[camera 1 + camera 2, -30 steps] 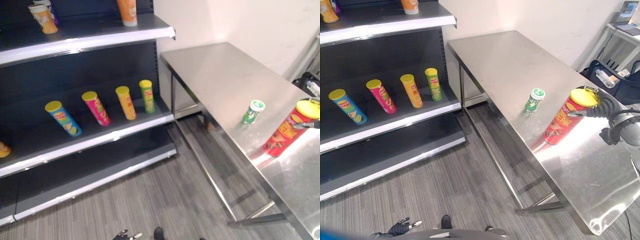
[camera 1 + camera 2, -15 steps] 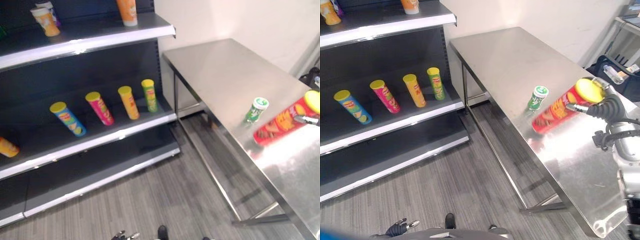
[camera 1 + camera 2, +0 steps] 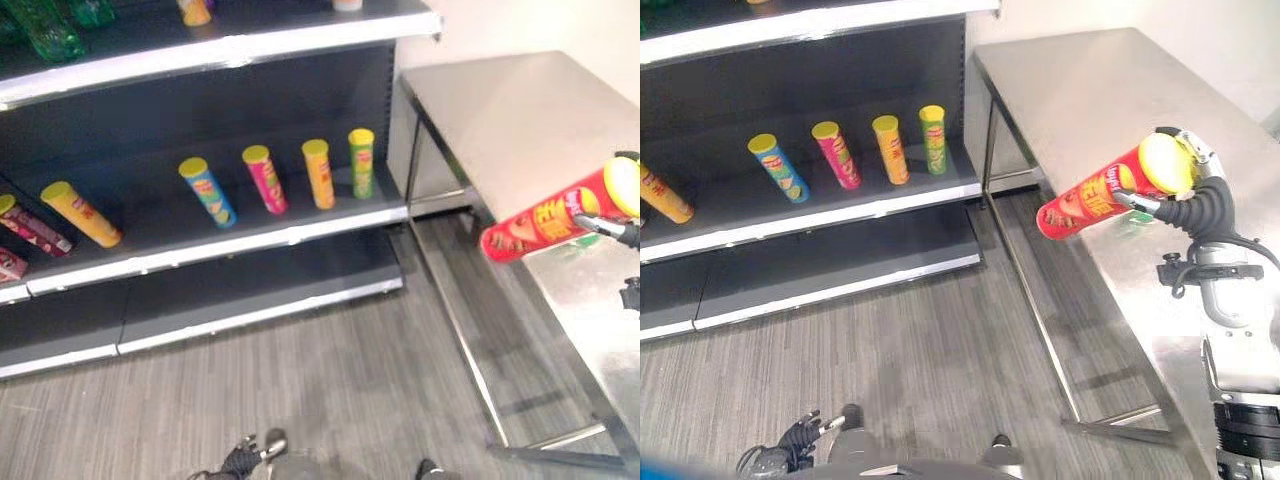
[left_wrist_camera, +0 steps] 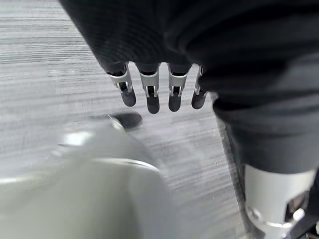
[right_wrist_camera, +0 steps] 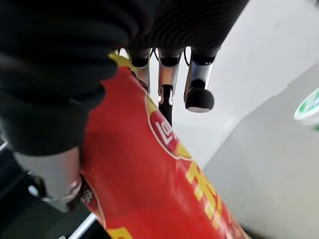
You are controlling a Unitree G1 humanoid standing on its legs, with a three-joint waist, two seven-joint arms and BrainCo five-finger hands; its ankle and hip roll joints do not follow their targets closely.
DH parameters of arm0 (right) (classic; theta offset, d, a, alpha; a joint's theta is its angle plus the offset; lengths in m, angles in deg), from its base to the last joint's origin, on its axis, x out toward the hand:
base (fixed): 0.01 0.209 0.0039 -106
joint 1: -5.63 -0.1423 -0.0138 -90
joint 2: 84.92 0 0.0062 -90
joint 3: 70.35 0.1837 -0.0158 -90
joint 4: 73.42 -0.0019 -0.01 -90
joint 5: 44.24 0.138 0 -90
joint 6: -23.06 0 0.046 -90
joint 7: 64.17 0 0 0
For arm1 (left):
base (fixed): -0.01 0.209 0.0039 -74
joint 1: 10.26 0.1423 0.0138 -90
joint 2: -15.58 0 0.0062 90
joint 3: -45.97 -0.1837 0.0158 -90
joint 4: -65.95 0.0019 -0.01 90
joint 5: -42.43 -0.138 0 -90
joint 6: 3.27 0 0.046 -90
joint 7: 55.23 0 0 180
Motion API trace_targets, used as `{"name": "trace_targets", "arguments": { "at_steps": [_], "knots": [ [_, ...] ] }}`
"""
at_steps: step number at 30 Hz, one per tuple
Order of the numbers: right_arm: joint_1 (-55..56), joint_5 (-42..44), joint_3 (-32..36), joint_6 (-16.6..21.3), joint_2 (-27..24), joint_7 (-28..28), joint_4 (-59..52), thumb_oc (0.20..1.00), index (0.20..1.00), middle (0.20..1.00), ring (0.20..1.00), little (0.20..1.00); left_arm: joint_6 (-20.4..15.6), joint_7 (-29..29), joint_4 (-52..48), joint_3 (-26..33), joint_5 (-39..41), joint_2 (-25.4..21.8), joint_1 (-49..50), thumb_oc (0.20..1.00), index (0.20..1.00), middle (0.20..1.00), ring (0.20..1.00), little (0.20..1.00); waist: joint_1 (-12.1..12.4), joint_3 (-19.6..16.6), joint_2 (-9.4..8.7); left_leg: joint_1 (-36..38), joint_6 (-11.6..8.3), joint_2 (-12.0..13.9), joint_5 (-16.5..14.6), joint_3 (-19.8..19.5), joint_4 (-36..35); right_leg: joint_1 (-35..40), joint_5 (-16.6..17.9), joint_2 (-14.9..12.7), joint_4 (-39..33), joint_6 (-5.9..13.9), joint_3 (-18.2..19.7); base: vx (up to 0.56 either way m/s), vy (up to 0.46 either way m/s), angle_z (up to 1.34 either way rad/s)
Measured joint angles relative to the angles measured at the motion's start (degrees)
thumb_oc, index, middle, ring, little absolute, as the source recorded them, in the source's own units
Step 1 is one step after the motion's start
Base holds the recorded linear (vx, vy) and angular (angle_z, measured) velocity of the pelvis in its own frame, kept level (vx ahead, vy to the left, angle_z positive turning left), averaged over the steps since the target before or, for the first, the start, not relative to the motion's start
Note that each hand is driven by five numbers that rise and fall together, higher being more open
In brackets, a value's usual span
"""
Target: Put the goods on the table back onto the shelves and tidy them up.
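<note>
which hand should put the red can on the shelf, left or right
Right. The right hand already grips the red cylindrical chip can, lifted off the steel table and tilted toward the dark shelf. The left hand hangs low over the floor, holding nothing.

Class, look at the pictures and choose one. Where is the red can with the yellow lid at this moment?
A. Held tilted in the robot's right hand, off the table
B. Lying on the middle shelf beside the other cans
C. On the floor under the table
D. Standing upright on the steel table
A: the right hand is closed around the lid end of the red can, which hangs tilted above the table edge and touches no surface.
</note>
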Motion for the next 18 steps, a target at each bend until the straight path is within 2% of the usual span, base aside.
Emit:
{"name": "trace_targets", "arguments": {
  "at_steps": [1, 2, 3, 4, 5, 6, 7, 8, 9, 10, 11, 12, 13, 14, 15, 16, 18],
  "knots": [
    [0.00, 0.01, 0.09, 0.07, -0.66, -0.30, -0.04, 0.200, 0.200, 0.200, 0.200, 0.200, -0.32, -0.18, -1.06, 0.06, 0.01, 0.29, 0.06, 1.000, 1.000, 1.000, 1.000, 1.000, -0.29, -0.60, 1.50, 0.12, 1.73, -1.20, 3.22, -1.53, 0.21, 0.24, 0.29, -0.78, 0.16, 1.06, -0.18, 0.18, 0.531, 0.16],
    [0.81, -0.12, 0.69, 0.01, -1.88, -0.38, -0.63, 0.200, 0.200, 0.200, 0.200, 0.200, -0.99, -0.34, -1.00, -0.20, -0.01, 0.83, -0.06, 1.000, 1.000, 1.000, 1.000, 1.000, -0.26, -1.09, 2.45, 0.01, 0.98, -2.23, 4.47, -2.56, 0.55, 0.63, 1.34, -2.57, -0.09, 2.84, -0.31, 0.15, 0.527, 0.33],
    [1.27, -0.65, 1.44, -0.04, -0.98, -0.54, -1.57, 0.200, 0.200, 0.200, 0.200, 0.200, -1.40, -0.40, -0.14, -0.18, -0.02, 0.87, -0.82, 1.000, 1.000, 1.000, 1.000, 1.000, -0.79, -1.62, 2.84, 0.89, -1.57, -3.97, -1.97, -1.67, 0.26, 1.97, 1.90, -4.81, -0.42, 3.84, -0.86, 0.09, 0.675, 0.64],
    [1.74, -1.05, 0.33, -0.34, 5.43, -0.85, -2.79, 0.200, 0.200, 0.200, 0.200, 0.200, -1.44, -0.87, 1.51, -0.11, -0.32, -1.69, -2.93, 1.000, 1.000, 1.000, 1.000, 1.000, -1.33, -1.54, -2.16, 1.58, -0.11, -12.83, -2.84, -0.59, 0.02, 1.68, 6.26, -12.99, 1.91, 2.92, -1.68, 0.04, 0.545, 0.51],
    [1.79, -1.93, -1.02, -0.56, 5.44, -0.51, -3.61, 0.200, 0.200, 0.200, 0.200, 0.200, -1.47, -0.91, 1.55, -0.74, -0.39, -2.48, -3.45, 1.000, 1.000, 1.000, 1.000, 1.000, -0.71, -1.39, -2.73, 0.77, 1.81, -14.77, -3.93, 0.26, 1.00, -0.81, 10.53, -15.51, 3.95, 1.61, -0.67, 0.02, 0.571, 0.29],
    [1.83, -2.84, -2.15, -0.65, 5.25, -0.21, -4.28, 0.200, 0.200, 0.200, 0.200, 0.200, -1.42, -0.85, 1.74, -1.10, -0.49, -3.04, -3.71, 1.000, 1.000, 1.000, 1.000, 1.000, -0.04, -1.38, -2.77, -0.16, 3.28, -16.40, -4.57, 0.82, 1.87, -3.10, 15.10, -17.23, 5.62, -0.68, 0.09, 0.00, 0.421, -0.15],
    [1.72, -2.90, -3.33, -0.62, 5.17, 0.08, -4.34, 0.200, 0.200, 0.200, 0.200, 0.200, -1.38, -0.90, 1.76, -1.06, -0.62, -3.37, -3.60, 1.000, 1.000, 1.000, 1.000, 1.000, 0.32, -1.34, -2.43, 0.05, 4.19, -16.79, -4.49, 0.88, 1.46, -5.78, 14.31, -18.37, 8.51, -0.13, 0.57, 0.00, 0.413, -0.14],
    [1.58, -2.90, -4.90, -0.67, 5.34, 0.60, -4.34, 0.200, 0.200, 0.200, 0.200, 0.200, -1.32, -0.92, 1.46, -1.42, -1.10, -4.66, -3.40, 1.000, 1.000, 1.000, 1.000, 1.000, 1.11, -1.36, -2.50, -0.10, 7.25, -18.53, -5.12, 2.15, 1.95, -8.41, 15.32, -18.31, 10.77, -0.42, 0.78, -0.02, 0.542, -0.16],
    [1.29, -3.02, -6.66, -0.68, 4.39, 1.05, -4.38, 0.200, 0.200, 0.200, 0.200, 0.200, -1.10, -0.53, 0.06, -2.10, -1.99, -6.30, -2.14, 1.000, 1.000, 1.000, 1.000, 1.000, 1.81, -1.63, -2.72, 0.75, 9.78, -20.42, -5.14, 3.55, 1.11, -10.94, 19.39, -20.72, 14.58, -1.48, -1.77, -0.01, 0.466, -0.05],
    [1.17, -3.38, -6.66, -0.55, 4.22, 1.10, -4.37, 0.200, 0.200, 0.200, 0.200, 0.200, -1.09, -0.64, -0.78, -2.27, -2.05, -6.77, -2.02, 1.000, 1.000, 1.000, 1.000, 1.000, 1.88, -1.40, -1.73, 0.70, 10.88, -20.86, -5.41, 3.49, 1.10, -11.71, 15.71, -19.67, 15.92, -1.20, -0.41, 0.03, 0.661, 0.11],
    [0.55, -3.53, -6.75, -0.55, 2.50, 1.23, -4.37, 0.200, 0.200, 0.200, 0.200, 0.200, -0.99, -0.42, -1.31, -2.41, -2.38, -6.77, -2.24, 1.000, 1.000, 1.000, 1.000, 1.000, 1.59, -0.96, -0.33, 1.47, 13.46, -21.24, -4.99, 2.12, -1.49, -14.42, 7.86, -14.78, 19.67, -0.95, 2.16, 0.06, 0.391, 0.26],
    [0.41, -3.74, -6.74, -0.58, 1.43, 1.37, -4.39, 0.200, 0.200, 0.200, 0.200, 0.200, -0.94, -0.41, -1.31, -2.14, -2.61, -6.57, -2.50, 1.000, 1.000, 1.000, 1.000, 1.000, 0.89, -0.39, 1.13, 2.44, 14.71, -20.56, -3.68, 1.46, -3.76, -15.65, 3.06, -9.98, 21.56, -1.60, 4.25, 0.04, 0.250, 0.31],
    [0.36, -3.87, -6.75, -0.62, 0.29, 1.59, -4.39, 0.200, 0.200, 0.200, 0.200, 0.200, -0.92, -0.32, -1.35, -2.12, -2.63, -6.49, -2.56, 1.000, 1.000, 1.000, 1.000, 1.000, 0.32, 0.11, 2.44, 3.54, 15.44, -19.81, -2.82, 1.11, -5.46, -16.36, 0.00, -4.86, 22.14, -1.93, 4.60, 0.03, 0.100, 0.21],
    [0.27, -3.88, -6.74, -0.61, -0.59, 1.68, -4.40, 0.200, 0.200, 0.200, 0.200, 0.200, -0.92, -0.28, -1.33, -2.08, -2.66, -5.88, -2.37, 1.000, 1.000, 1.000, 1.000, 1.000, 0.09, 0.33, 2.98, 4.43, 15.20, -19.42, -2.21, 1.19, -6.21, -16.82, -1.88, -1.19, 21.84, -2.52, 4.69, 0.03, 0.095, 0.15],
    [0.24, -3.86, -6.64, -0.58, -1.00, 1.66, -4.44, 0.200, 0.200, 0.200, 0.200, 0.200, -0.90, -0.18, -1.25, -1.82, -2.68, -5.67, -1.88, 1.000, 1.000, 1.000, 1.000, 1.000, -0.21, 0.19, 2.81, 4.86, 14.79, -20.00, -1.96, 1.12, -6.23, -16.75, -2.09, 1.28, 20.22, -2.75, 4.52, 0.06, 0.134, 0.12],
    [-0.17, -3.83, -6.67, -0.51, -1.21, 1.58, -4.39, 0.200, 0.200, 0.200, 0.200, 0.200, -0.92, 0.15, -1.51, -1.87, -2.65, -4.95, -1.53, 1.000, 1.000, 1.000, 1.000, 1.000, -0.72, -0.30, 1.65, 5.10, 15.09, -21.17, -2.26, 0.81, -6.37, -17.60, -2.32, 4.09, 17.14, -2.84, 4.74, 0.05, 0.114, 0.14],
    [-1.33, -3.81, -7.89, -0.47, -1.21, 1.65, -4.33, 0.200, 0.200, 0.200, 0.200, 0.200, -0.86, 0.18, -1.45, -1.41, -2.57, -4.07, -1.73, 1.000, 1.000, 1.000, 1.000, 1.000, -1.64, -0.36, 0.43, 5.25, 15.01, -21.90, -2.31, -0.16, -7.43, -18.50, -2.43, 8.77, 12.62, -2.87, 9.70, 0.04, 0.055, 0.26]
  ]
}}
